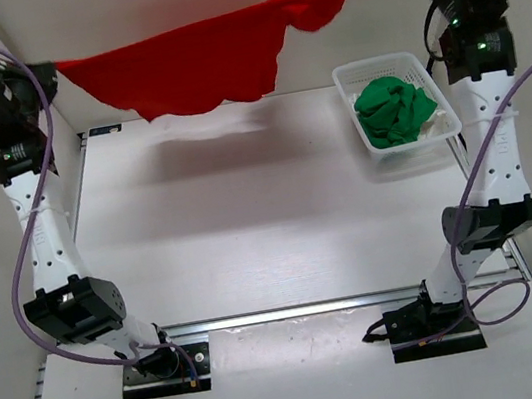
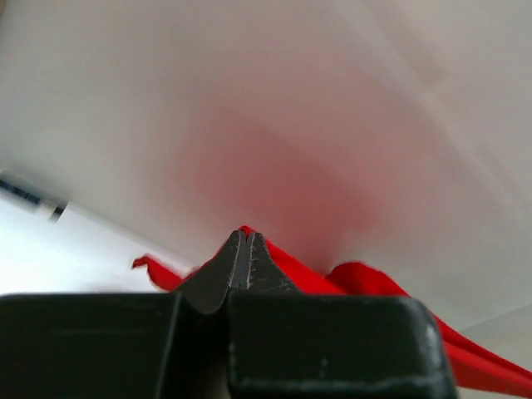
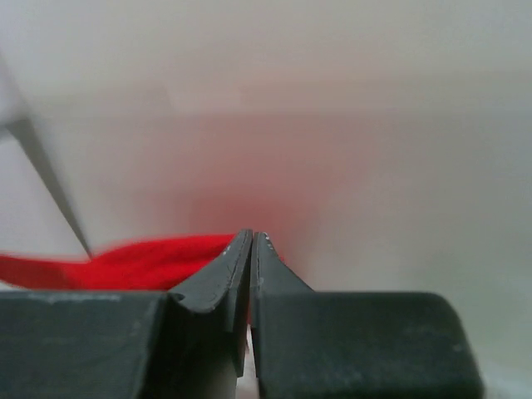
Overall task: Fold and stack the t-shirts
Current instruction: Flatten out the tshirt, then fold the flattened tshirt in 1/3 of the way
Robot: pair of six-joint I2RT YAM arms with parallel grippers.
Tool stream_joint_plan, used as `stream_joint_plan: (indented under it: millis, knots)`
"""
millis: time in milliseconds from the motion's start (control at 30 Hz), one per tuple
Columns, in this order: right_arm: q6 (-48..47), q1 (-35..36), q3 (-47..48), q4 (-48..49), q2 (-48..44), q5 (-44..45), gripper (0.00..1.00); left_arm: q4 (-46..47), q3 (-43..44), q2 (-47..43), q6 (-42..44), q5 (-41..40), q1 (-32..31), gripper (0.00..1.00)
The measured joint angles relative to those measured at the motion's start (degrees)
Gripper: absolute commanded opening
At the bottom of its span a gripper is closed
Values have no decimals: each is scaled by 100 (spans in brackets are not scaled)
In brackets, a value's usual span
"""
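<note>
Left gripper (image 2: 243, 239), filling the near edge of its wrist view, is pinching its two fingers together on one end of the red t-shirt (image 1: 194, 64); the right gripper (image 3: 252, 239) is likewise clamping the opposite end. Between them the red t-shirt is hanging in the air as a sagging band across the far side of the table (image 1: 251, 232) — one end at the far left, the other at the far right — and is casting a soft shadow on the surface below. At the far right, the white mesh basket (image 1: 377, 66) is sitting on the table, holding the green t-shirt (image 1: 394, 110) crumpled on top, with the white t-shirt (image 1: 442, 127) showing beneath it at the near right corner.
</note>
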Motion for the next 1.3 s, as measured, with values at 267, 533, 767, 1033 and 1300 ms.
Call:
stream_joint_plan:
  millis: [267,533,767,1033,1300]
  knots:
    - [-50,153,-5812,216,-1001,654,0,258,-3342,-964,492,-778,-422,0]
    - [728,673,-9729,-584,-3738,1130,0,203,-7530,-4487,509,-1123,-691,0]
    - [1086,627,-10638,-1204,-5539,846,0,-468,-8760,-5394,494,-1088,-485,0]
    - [1340,1228,-10758,-1716,-6041,739,0,-601,-8885,-5657,470,-835,-380,0]
    - [1182,1132,-9444,-1141,-3493,726,0,-146,-8717,-4406,409,-105,636,0]
